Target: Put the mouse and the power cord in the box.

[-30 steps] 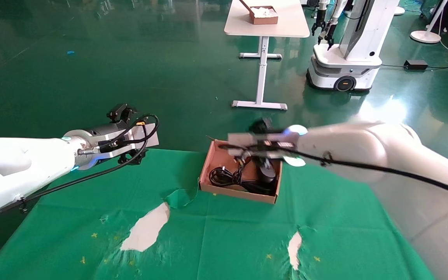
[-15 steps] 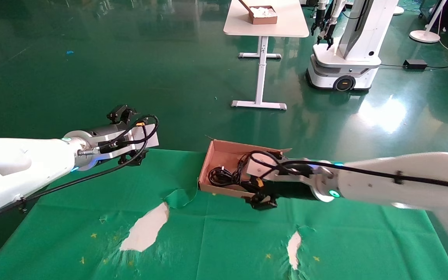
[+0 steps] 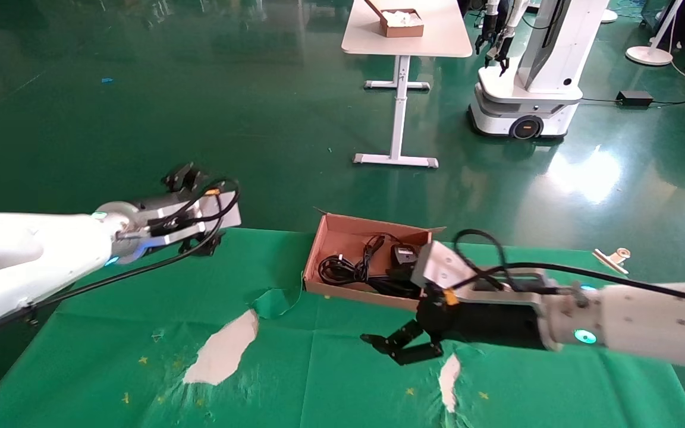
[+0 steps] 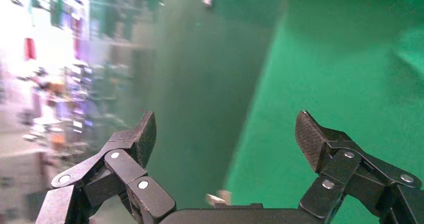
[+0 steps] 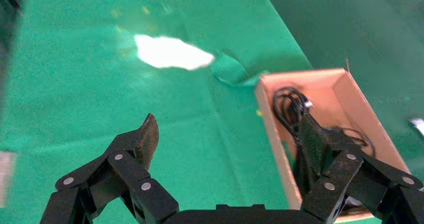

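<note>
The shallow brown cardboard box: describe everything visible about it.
The shallow brown cardboard box sits open on the green cloth, near its far edge. It has low walls, small corner flaps and a plain pale-brown floor. Inside lie looped black cables and a black mouse. Neither gripper touches it.

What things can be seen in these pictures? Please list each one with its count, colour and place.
box: 1, brown cardboard, on the green cloth.
power cord: 1, black, coiled inside the box.
mouse: 1, black, inside the box.
white table: 1, far behind, carrying a smaller brown box.
other robot: 1, white, on the floor beside that table.
left gripper: 1, black, open, over the cloth's far left edge.
right gripper: 1, black, open, above the cloth near the box.
</note>
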Available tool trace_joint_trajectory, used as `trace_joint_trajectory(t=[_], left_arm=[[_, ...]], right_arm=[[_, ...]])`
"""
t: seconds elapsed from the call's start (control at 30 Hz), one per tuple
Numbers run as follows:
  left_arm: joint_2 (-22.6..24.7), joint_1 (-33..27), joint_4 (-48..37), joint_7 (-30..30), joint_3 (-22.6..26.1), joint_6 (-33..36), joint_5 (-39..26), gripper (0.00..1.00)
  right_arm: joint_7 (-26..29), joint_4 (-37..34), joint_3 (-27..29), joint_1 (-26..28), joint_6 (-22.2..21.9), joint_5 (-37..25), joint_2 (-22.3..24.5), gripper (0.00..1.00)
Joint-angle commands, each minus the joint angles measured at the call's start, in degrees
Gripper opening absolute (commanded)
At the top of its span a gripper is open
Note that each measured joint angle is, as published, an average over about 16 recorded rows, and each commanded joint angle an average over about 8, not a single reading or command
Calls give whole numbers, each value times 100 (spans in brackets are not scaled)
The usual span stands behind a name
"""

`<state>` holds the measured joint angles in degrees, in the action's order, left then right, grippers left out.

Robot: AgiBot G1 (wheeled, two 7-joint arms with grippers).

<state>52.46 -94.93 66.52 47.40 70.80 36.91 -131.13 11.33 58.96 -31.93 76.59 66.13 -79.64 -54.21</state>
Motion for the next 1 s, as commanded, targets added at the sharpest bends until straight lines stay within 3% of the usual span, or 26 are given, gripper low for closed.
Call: trace_joint_trajectory(t=[0.03, 0.77, 1.0], left_arm=[[-37, 73, 17, -75, -117, 105, 181, 100], [-719, 1377, 292, -1509, -2259, 2012, 3676, 100], [-935, 1789, 379, -1963, -2936, 2615, 4781, 100]], right_arm=[[-4, 111, 121, -114, 149, 287, 146, 100], [-52, 1320, 1437, -1357, 1767, 3412, 1733, 100], [-60, 1458, 1589, -1500, 1957, 3779, 1919, 100]])
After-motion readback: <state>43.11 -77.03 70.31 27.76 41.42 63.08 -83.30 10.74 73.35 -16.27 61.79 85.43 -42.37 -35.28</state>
